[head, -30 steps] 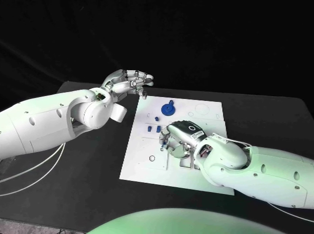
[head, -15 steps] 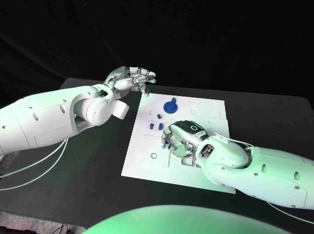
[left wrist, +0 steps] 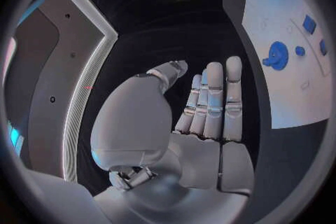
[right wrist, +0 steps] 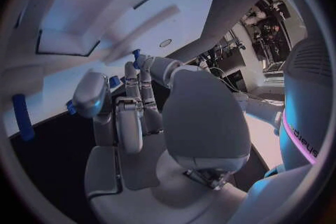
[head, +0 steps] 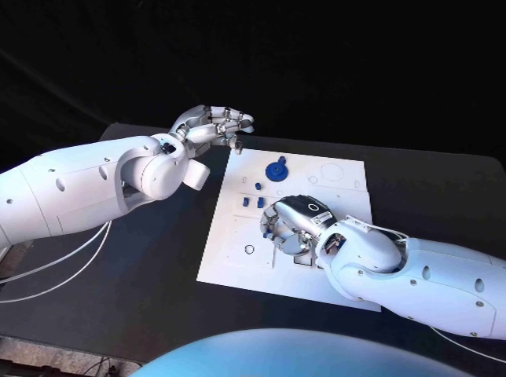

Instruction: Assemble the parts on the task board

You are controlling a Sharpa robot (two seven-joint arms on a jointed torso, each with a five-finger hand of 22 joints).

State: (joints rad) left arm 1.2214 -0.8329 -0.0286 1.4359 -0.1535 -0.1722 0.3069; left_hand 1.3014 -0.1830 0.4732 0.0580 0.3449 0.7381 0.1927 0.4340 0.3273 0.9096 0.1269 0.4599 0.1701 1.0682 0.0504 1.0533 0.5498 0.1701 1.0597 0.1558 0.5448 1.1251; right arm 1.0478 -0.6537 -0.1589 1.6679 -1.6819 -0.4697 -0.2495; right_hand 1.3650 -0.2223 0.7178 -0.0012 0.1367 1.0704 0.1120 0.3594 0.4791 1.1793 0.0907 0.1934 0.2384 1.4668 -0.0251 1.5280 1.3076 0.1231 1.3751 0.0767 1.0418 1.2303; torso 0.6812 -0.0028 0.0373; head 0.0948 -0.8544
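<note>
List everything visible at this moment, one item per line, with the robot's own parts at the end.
table: one, black, under everything.
task board: one, white, middle of the table.
round part: one, blue, far half of the board.
small parts: a few, blue, on the board near its left edge, beside the right hand.
cables: white, on the table under the left arm.
left hand: silver, raised beyond the board's far left corner, holding nothing.
right hand: silver, down over the board's middle; whether it holds a part is unclear.
</note>
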